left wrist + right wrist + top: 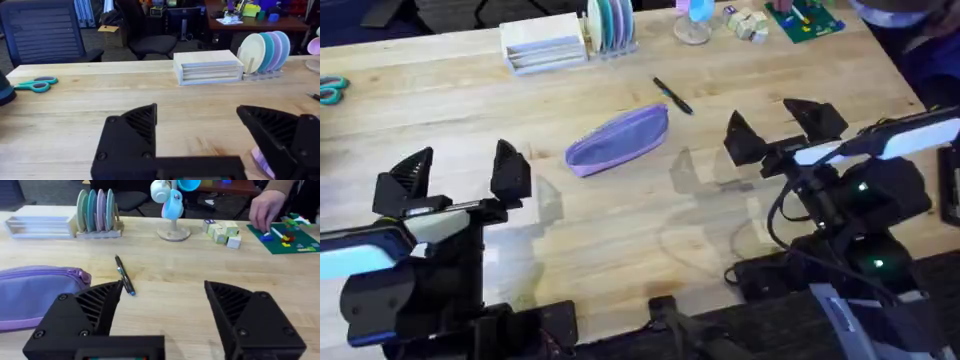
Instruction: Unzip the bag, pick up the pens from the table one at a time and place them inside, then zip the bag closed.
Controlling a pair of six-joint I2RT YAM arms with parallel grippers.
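The lavender bag lies slantwise in the middle of the table, its zipper shut as far as I can see. It also shows in the right wrist view as the bag, and a sliver of it peeks out in the left wrist view. A thin dark pen rests just beyond the bag's far right end; the pen has a bluish tip. My left gripper hovers open to the bag's left. My right gripper hovers open to the bag's right. Neither touches anything.
At the table's far edge stand a white box, a rack of coloured plates, a mug stand, wooden blocks and a green board with a person's hand on it. Teal scissors lie far left.
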